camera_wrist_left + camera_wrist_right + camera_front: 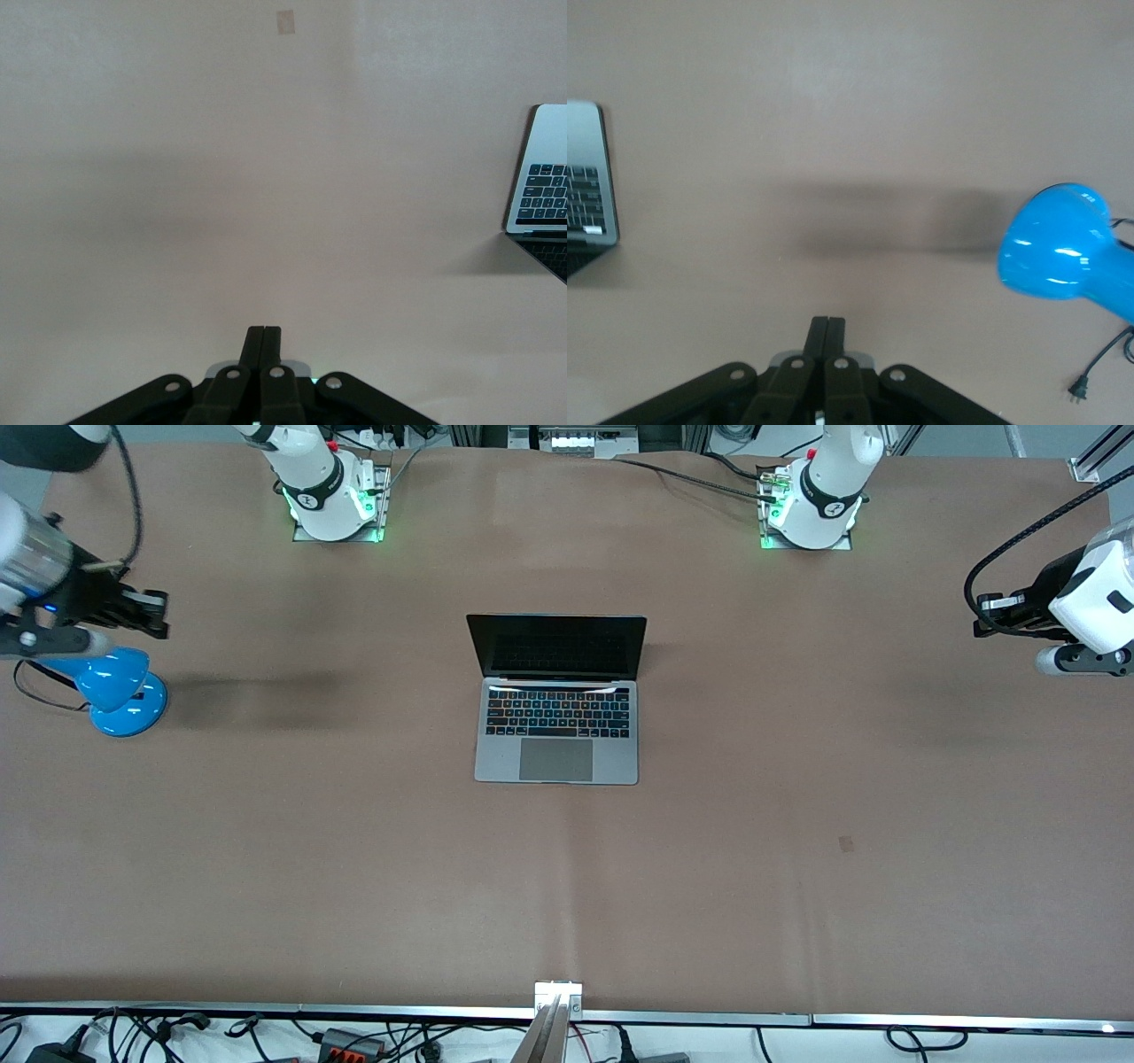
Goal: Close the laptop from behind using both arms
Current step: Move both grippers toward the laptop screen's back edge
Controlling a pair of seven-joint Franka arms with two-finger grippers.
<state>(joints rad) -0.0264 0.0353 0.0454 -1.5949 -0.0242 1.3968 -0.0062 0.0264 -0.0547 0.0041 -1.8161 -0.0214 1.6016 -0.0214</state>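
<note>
Lying open mid-table, laptop; left tool and right tool closed, empty.

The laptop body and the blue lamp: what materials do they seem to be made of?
The slim silver-grey laptop looks like matte brushed metal: an even grey sheen without glare. The glossy blue desk lamp is probably painted metal or plastic; sharp white highlights show on its shade.

Even bright overhead light, soft smeared shadows on the table beside the blue lamp and the open laptop, glare strip along its hinge, green glow at both arm bases, wrist views washed out, soft and hazy, front view sharp.
</note>
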